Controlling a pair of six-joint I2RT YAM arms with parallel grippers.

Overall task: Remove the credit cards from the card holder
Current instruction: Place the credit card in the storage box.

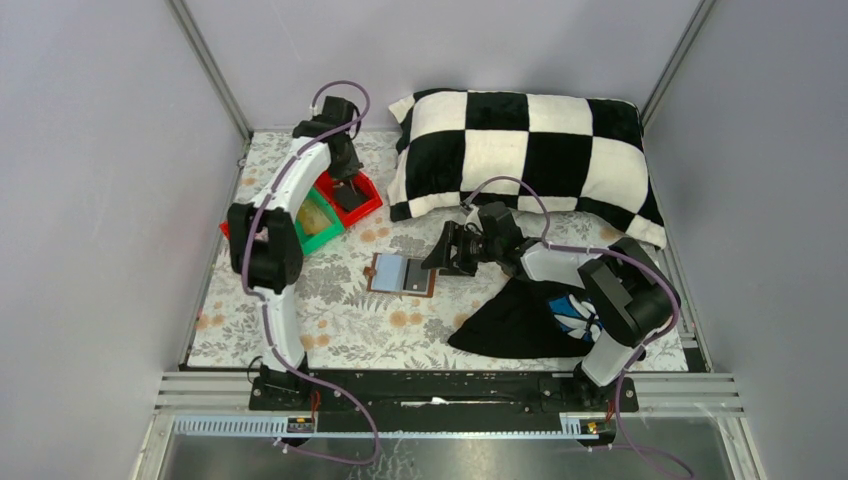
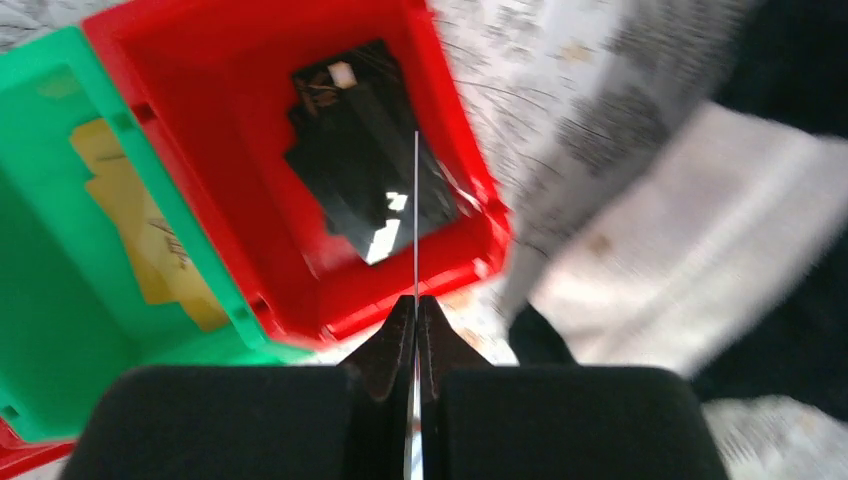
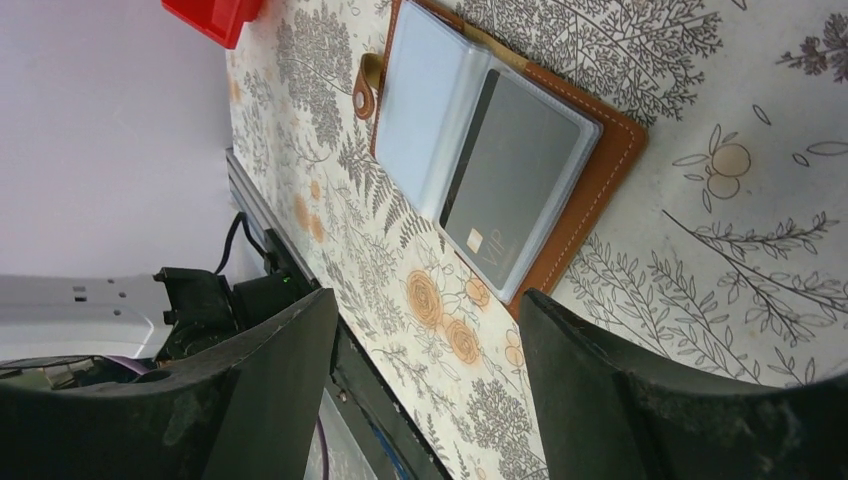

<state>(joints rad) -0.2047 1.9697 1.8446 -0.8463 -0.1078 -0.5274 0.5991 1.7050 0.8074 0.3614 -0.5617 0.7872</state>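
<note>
Nearest the arm bases, at 4 o'clock on the floral-patterned worktop [image 1: 350,330], lies a crumpled black cloth with a blue-white print [image 1: 510,322]. Just beyond it, near the middle, the small brown leather card holder [image 3: 610,150] lies open and flat. A dark grey plastic card marked VIP [image 3: 510,190] is tucked in its clear sleeve, on the half nearer the right gripper. The other half shows only pale blue-grey.

The right gripper [image 3: 425,310] hovers at the card holder's 3 o'clock edge. Its fingers are spread wide and hold nothing; whether they touch the leather cannot be told.

Farther off, at 10 o'clock, a green plastic tray [image 2: 40,300] and a red plastic tray [image 2: 230,200] stand side by side, touching. Several yellow flat cards lie in the green tray and several dark glossy cards [image 2: 350,170] in the red tray.

The left gripper [image 2: 415,305] hangs over the red tray's edge, its fingers pressed together on a thin card seen edge-on [image 2: 415,200] as a pale line.

At 1 o'clock, farthest back, rests a black-and-white chequered pillow [image 1: 525,150].
</note>
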